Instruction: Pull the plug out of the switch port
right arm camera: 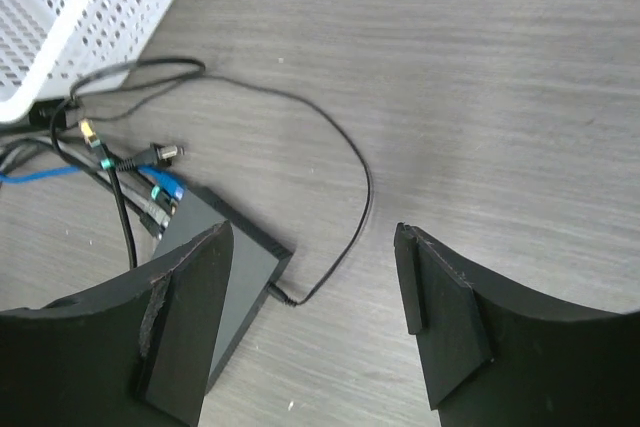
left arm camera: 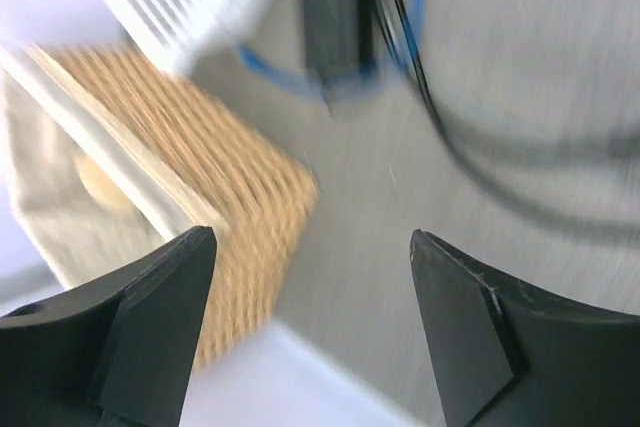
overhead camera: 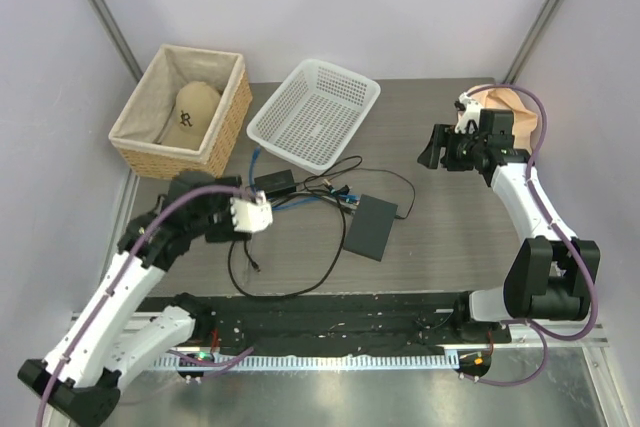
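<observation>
Two jaws: left gripper (left arm camera: 312, 247) and right gripper (right arm camera: 315, 237) both gaped wide, empty.
Plug (right arm camera: 168, 190): at switch (right arm camera: 225, 267) edge; likely warranted straight pull, switch braced.

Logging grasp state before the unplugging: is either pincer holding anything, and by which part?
Nothing is held. The left pincer and the right pincer are both open and empty.
</observation>
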`<move>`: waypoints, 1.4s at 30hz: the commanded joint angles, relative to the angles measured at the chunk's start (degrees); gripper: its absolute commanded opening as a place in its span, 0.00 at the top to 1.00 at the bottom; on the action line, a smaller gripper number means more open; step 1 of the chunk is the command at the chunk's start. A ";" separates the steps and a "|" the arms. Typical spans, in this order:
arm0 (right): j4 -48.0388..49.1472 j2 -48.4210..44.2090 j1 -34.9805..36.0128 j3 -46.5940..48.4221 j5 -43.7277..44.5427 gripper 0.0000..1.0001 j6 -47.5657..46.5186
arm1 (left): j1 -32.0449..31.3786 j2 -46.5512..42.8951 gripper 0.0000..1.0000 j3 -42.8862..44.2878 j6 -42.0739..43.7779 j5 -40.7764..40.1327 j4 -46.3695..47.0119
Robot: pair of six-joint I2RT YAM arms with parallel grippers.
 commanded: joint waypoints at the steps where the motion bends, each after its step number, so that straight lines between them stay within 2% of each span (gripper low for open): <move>1: -4.52 -1.99 1.28 -1.60 -1.83 0.28 -1.21 | -2.10 12.76 0.21 13.49 -17.35 18.25 3.14; 3: -6.11 -2.16 3.39 -2.48 -2.09 0.28 -0.86 | -4.91 22.00 0.30 18.85 -24.56 22.56 1.74; 4: -6.37 -2.34 3.83 -3.52 -2.18 0.30 -0.33 | -6.14 24.63 0.41 20.17 -27.19 23.27 1.56; 6: -6.81 -3.12 6.72 -5.46 -3.14 0.33 2.12 | -9.92 31.76 0.52 22.29 -36.24 24.67 3.75; 7: -6.73 -3.30 7.43 -6.16 -3.67 0.38 3.35 | -10.63 34.39 0.72 22.91 -38.27 26.77 4.11; 9: -6.38 -3.92 8.49 -9.14 -4.72 0.46 11.85 | -10.81 39.83 0.91 22.56 -45.89 31.60 6.56; 10: -4.55 -4.01 8.76 -10.73 -5.95 0.54 15.72 | -10.81 40.91 0.99 21.60 -47.33 33.37 7.88; 12: -3.39 -4.10 10.59 -14.59 -8.07 0.62 23.63 | -10.90 42.67 1.00 17.22 -52.93 35.57 13.75; 14: -3.47 -3.92 11.39 -15.40 -5.71 0.73 22.97 | -11.33 43.47 1.00 13.88 -57.26 34.10 19.54; 16: -6.10 -2.26 11.48 -15.49 0.70 0.84 21.91 | -11.86 45.13 1.00 12.81 -60.68 31.47 21.94; 17: -5.94 -1.73 11.48 -16.01 1.33 0.86 22.00 | -12.91 45.66 1.00 12.28 -60.97 30.93 23.61; 23: -0.75 1.52 12.79 -19.18 1.33 0.87 23.23 | -19.49 52.50 1.00 13.50 -62.99 26.98 29.86; 30: 1.71 4.16 14.12 -18.39 4.32 0.87 21.03 | -22.15 58.58 1.00 16.15 -61.50 20.30 32.32; 36: 4.00 5.57 15.44 -17.78 5.29 0.86 19.36 | -23.46 60.69 1.00 15.35 -61.50 20.99 36.01; 42: 3.82 7.24 16.14 -16.20 5.29 0.82 17.61 | -29.35 63.77 0.96 18.25 -59.83 23.28 37.42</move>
